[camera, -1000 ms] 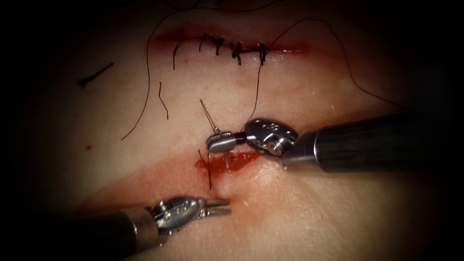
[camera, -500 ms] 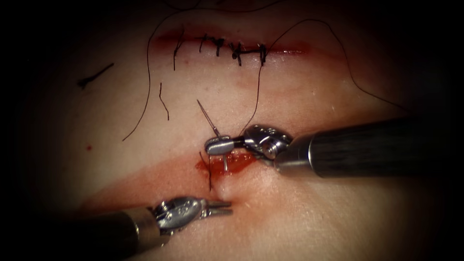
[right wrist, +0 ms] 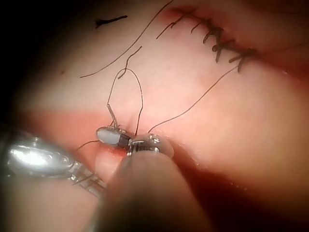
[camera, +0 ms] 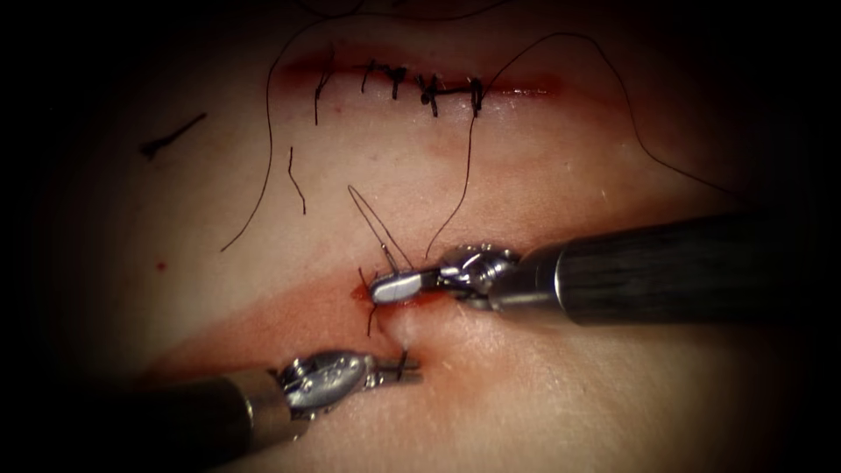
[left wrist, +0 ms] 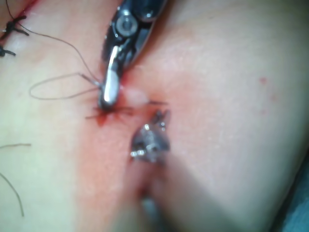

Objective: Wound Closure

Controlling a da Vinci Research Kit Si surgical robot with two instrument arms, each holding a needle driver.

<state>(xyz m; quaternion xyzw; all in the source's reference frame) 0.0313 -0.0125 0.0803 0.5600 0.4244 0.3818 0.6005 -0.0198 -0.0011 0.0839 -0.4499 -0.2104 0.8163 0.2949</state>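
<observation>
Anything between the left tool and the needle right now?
Nothing hard. The right tool grips the needle near its tail at the cut, the middle sunk in the tissue. Only a tissue ridge and the needle's tip lie before the open left tool.

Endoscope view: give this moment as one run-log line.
right gripper: shut on needle, at cut | left gripper: below cut, needle tip at its tips | needle: tail end up, tip out below cut
</observation>
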